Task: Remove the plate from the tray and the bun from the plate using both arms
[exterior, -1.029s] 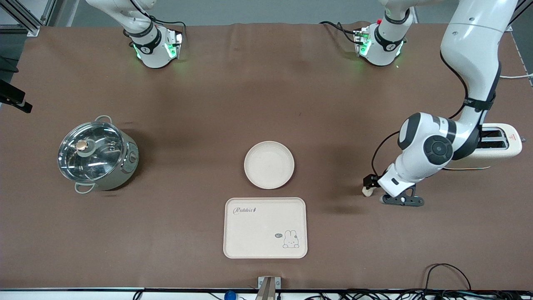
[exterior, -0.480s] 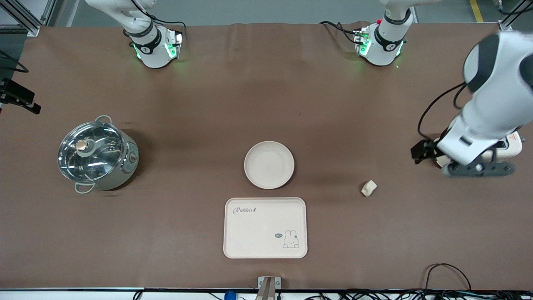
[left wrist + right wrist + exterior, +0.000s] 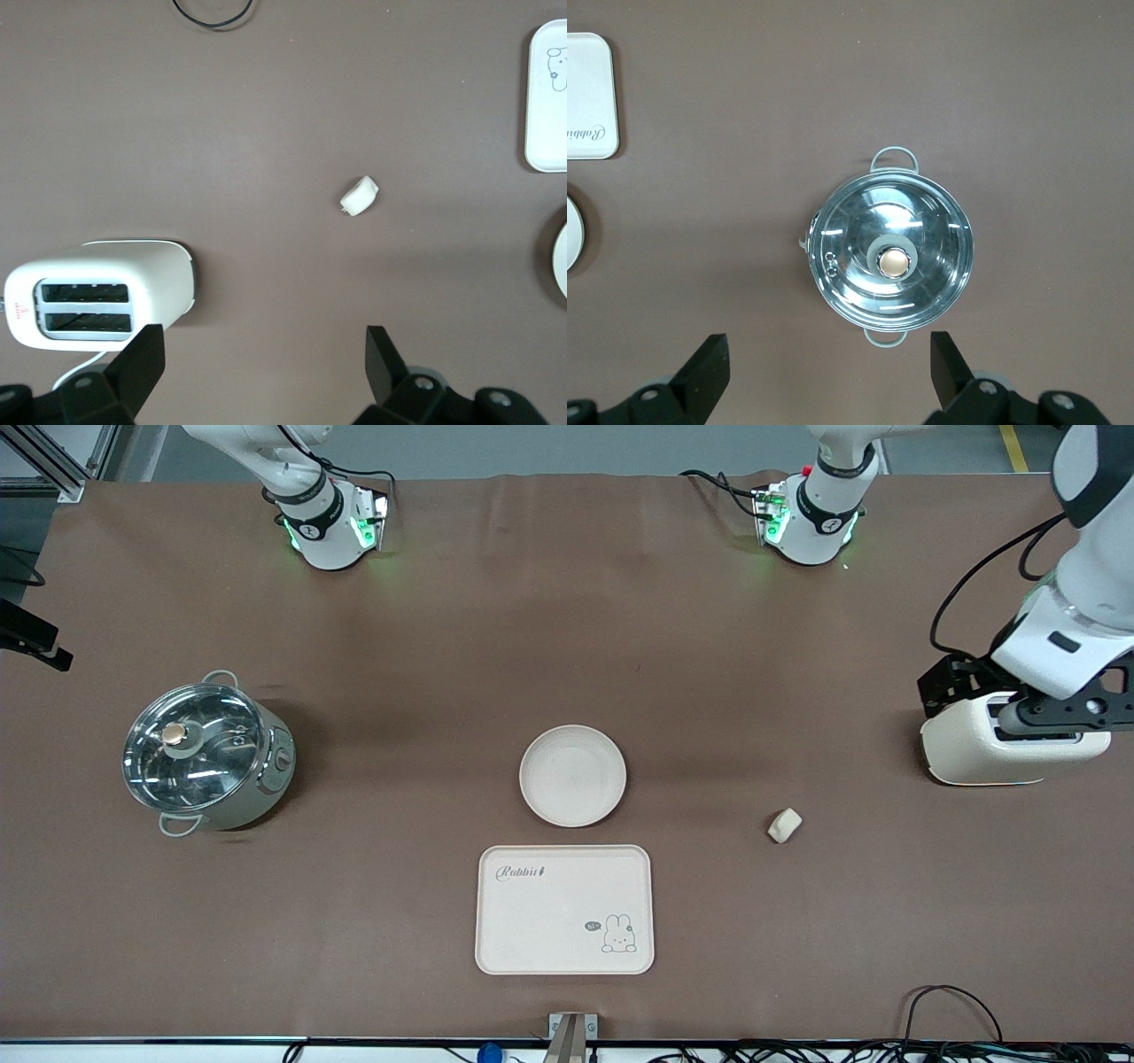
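The round cream plate [image 3: 572, 776] sits at the table's middle, just farther from the front camera than the tray; its rim shows in the left wrist view [image 3: 560, 257] and the right wrist view [image 3: 572, 232]. The small pale bun [image 3: 784, 825] lies alone on the brown cloth, between the plate and the toaster; it also shows in the left wrist view [image 3: 360, 196]. My left gripper [image 3: 952, 684] [image 3: 264, 354] is open and empty, up in the air over the toaster. My right gripper [image 3: 828, 359] is open and empty, high over the cloth beside the pot, at the left edge of the front view.
A cream tray with a rabbit drawing [image 3: 564, 909] lies near the front edge. A steel pot with a glass lid [image 3: 205, 755] [image 3: 890, 257] stands toward the right arm's end. A white toaster [image 3: 1010, 748] [image 3: 106, 288] stands toward the left arm's end.
My left gripper let go of the bun, rose and swung away from it to over the toaster. The bun stays on the cloth. Plate, tray and pot have not moved.
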Available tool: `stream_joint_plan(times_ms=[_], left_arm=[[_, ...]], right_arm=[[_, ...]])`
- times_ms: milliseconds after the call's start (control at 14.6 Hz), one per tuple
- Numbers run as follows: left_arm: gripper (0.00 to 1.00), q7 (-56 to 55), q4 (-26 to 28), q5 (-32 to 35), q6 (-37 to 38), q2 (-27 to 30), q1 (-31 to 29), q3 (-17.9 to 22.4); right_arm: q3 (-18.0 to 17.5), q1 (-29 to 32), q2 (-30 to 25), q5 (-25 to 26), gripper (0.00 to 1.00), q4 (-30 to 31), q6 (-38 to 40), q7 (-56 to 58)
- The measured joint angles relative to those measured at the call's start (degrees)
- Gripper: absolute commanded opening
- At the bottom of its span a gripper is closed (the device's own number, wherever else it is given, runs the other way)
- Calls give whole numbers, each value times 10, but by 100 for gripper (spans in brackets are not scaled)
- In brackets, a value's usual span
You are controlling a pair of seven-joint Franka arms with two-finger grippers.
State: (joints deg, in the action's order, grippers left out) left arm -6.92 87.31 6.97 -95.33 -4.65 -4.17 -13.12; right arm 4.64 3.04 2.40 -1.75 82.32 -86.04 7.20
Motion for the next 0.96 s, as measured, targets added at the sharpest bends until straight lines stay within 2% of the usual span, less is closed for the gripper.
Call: stream_joint_plan(times_ms=[137, 274, 960], left_arm=[[100, 45, 0, -22, 7, 20, 40, 65], [100, 65, 0, -30, 13, 38, 50, 88], [100, 74, -7, -31, 32, 38, 43, 93]], right_arm=[[-1, 0, 0, 0, 100, 0, 0, -1], [-2, 0, 0, 0, 100, 0, 0, -1], [-5, -12, 0, 0, 100, 0, 0, -22]])
